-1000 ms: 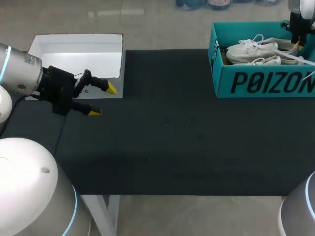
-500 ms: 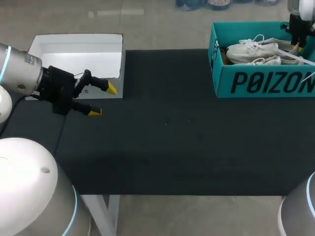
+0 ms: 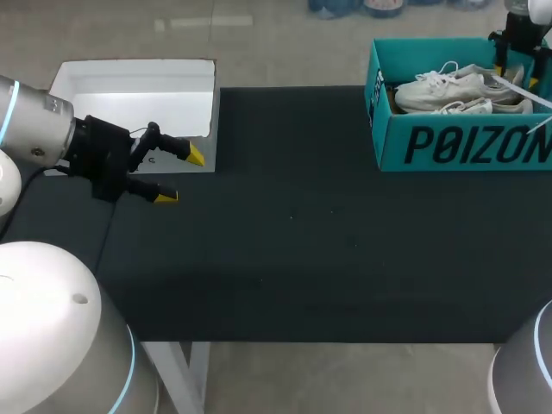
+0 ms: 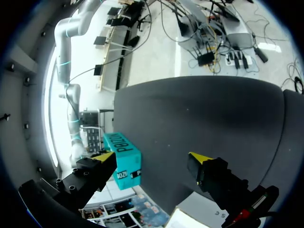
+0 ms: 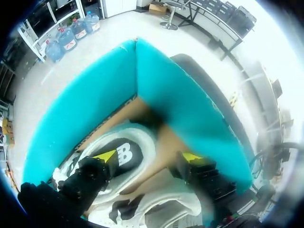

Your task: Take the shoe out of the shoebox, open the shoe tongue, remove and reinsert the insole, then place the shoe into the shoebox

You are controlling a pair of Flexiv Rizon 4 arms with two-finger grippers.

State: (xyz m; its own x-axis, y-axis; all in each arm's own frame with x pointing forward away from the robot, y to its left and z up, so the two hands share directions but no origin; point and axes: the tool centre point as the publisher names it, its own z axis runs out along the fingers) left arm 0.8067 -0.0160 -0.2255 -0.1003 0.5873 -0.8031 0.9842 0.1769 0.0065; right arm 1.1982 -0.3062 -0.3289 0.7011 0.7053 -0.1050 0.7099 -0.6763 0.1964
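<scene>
Right gripper [image 5: 145, 159] at the 1–2 o'clock corner of the tabletop [image 3: 293, 250], over the teal shoebox [image 3: 461, 142]. Over the last second it has shifted a little toward 12 o'clock, along the box's far side; the head view now shows its dark body and yellow tips at the box's back edge. Wrist view: jaws released, spread wide, yellow tips hanging above the heel of a white shoe [image 5: 116, 154], not touching it.

Two white shoes lie in the shoebox, laces loose; the nearer-to-rim shoe [image 3: 440, 86] looks slightly nudged since a second ago, hard to be sure.

Left gripper [image 3: 177, 175] at 9 o'clock, jaws released, holding nothing, unchanged, beside the white lid or tray [image 3: 138, 90].

Reading: shoe in box fits either lining up a pick or backing off after placing it. Cannot settle which.
</scene>
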